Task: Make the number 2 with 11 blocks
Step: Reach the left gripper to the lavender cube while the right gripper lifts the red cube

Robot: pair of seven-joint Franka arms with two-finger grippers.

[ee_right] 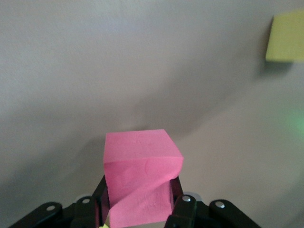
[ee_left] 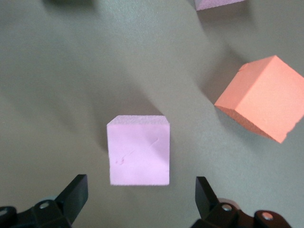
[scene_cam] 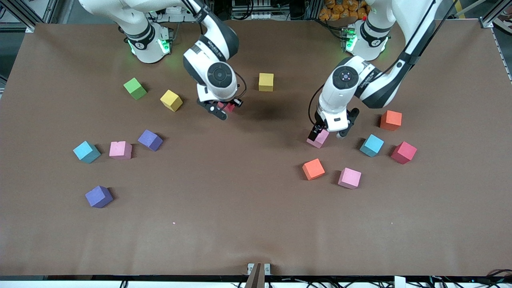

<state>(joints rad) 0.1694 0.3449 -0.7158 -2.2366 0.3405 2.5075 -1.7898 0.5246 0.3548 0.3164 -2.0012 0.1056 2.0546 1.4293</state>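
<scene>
Your blocks lie scattered over the table (scene_cam: pixel 256 224), and only one, a yellow block at the top middle, has been set into a stroke of the 2, so by my reading nearly all the work is left. The right gripper (scene_cam: pixel 222 109) holds a red block (ee_right: pixel 140 178) squeezed between its fingers, up over the bare middle of the table. The left gripper (scene_cam: pixel 327 133) has its jaws spread wide just above a pink block (ee_left: pixel 139 150) lying on the table; nothing is gripped yet.

Toward the left arm's end you have two orange blocks (scene_cam: pixel 391 120) (scene_cam: pixel 313 169), a light blue block (scene_cam: pixel 371 145), another red block (scene_cam: pixel 403 152) and another pink block (scene_cam: pixel 349 178). Toward the right arm's end sit one yellow block (scene_cam: pixel 171 100) (scene_cam: pixel 266 82), two purple blocks (scene_cam: pixel 150 140) (scene_cam: pixel 98 196), a pink one (scene_cam: pixel 120 150) and a light blue one (scene_cam: pixel 86 152). The green cube (scene_cam: pixel 135 88) stands beside the yellow one nearer the right arm's base; you don't need it.

No tray, bin or box shows anywhere, so nothing is contained. You'll still need to line up ten more blocks with the yellow one at the top middle.
</scene>
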